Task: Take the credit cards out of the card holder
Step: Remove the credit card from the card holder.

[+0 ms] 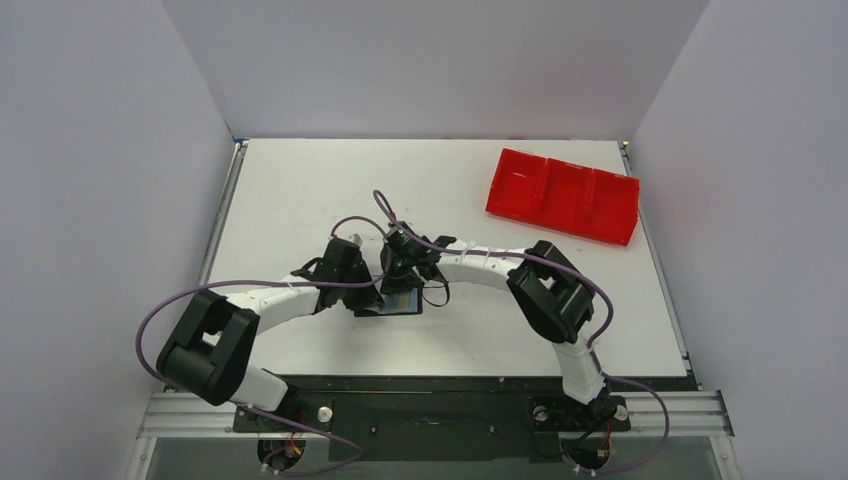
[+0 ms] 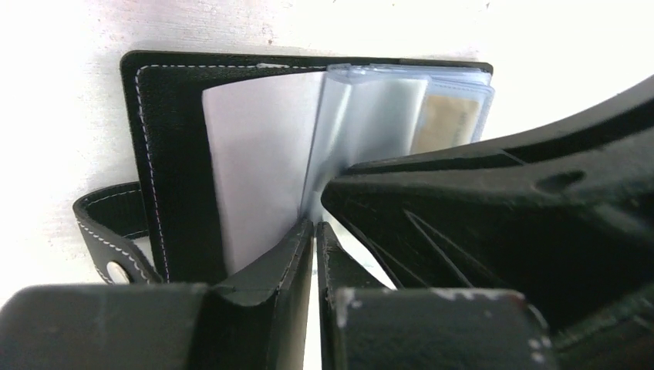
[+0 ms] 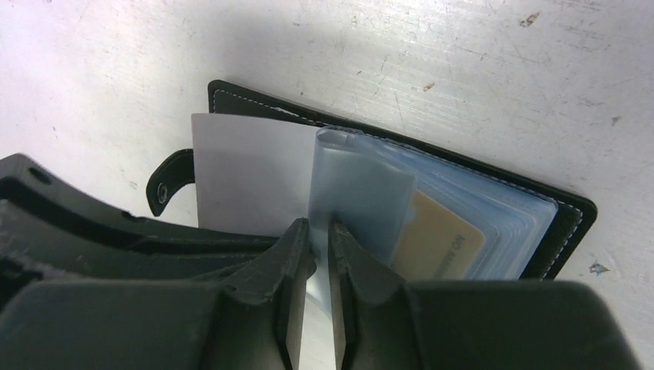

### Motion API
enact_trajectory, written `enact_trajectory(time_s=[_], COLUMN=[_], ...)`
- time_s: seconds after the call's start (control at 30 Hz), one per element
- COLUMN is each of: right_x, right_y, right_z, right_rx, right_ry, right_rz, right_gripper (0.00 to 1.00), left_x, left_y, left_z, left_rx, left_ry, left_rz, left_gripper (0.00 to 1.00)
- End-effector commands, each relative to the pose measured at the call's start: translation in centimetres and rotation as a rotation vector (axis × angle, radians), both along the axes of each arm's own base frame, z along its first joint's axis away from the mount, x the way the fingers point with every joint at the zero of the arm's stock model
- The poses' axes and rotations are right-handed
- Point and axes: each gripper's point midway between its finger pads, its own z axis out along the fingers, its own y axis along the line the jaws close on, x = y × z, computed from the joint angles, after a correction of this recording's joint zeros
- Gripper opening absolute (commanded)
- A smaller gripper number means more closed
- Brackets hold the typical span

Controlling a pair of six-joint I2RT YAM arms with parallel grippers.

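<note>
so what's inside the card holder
In the card holder: clear sleeves, a tan card in one, a pale sheet beside them. The left gripper and right gripper cover the near edge, so other cards can't be seen.

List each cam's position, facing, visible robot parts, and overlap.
Top: fixed above and behind the bases, looking down on the table; both arms, left tool, right tool, red tray.
Left wrist: on the left arm, looking along its fingers at the open card holder; right tool's body fills the right side.
Right wrist: looking down past its fingers at that card holder; left tool's body lower left.
Shared: both wrist views show clear sleeves and tan card.
</note>
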Motion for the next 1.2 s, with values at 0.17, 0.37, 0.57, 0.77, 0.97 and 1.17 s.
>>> enact_trajectory(time_s=[0.17,0.37,0.57,0.77,0.97,1.17], right_x=[1.5,1.2,1.2,1.7,2.1,2.1], right_y=[-2.0,-3.8,-3.7,-2.9,-1.9,-1.0], right_z=[4.5,4.2,2.8,2.3,2.2,2.7], right_rx=[0.025,-0.001,-0.014,-0.001,0.012,0.026], right_ry=[-0.104,-0.106,-0.078,-0.066,-0.059,-0.065], right_rz=[-0.026,-0.052,-0.057,-0.053,-0.046,-0.032], right_gripper=[0.22,0.28,0.32,0.35,0.38,0.38], left_x=[1.0,0.8,1.0,1.1,1.1,1.1], left_y=[0.2,0.7,0.7,0.6,0.6,1.0], left_z=[-0.6,-0.9,-0.3,0.6,1.3,2.5], left_rx=[0.021,0.046,0.033,0.026,0.021,0.025], left_ry=[0.011,0.022,0.004,-0.013,-0.026,-0.049], left_rz=[0.033,0.053,0.059,0.050,0.048,0.049], left_gripper=[0.04,0.03,0.03,0.03,0.03,0.03])
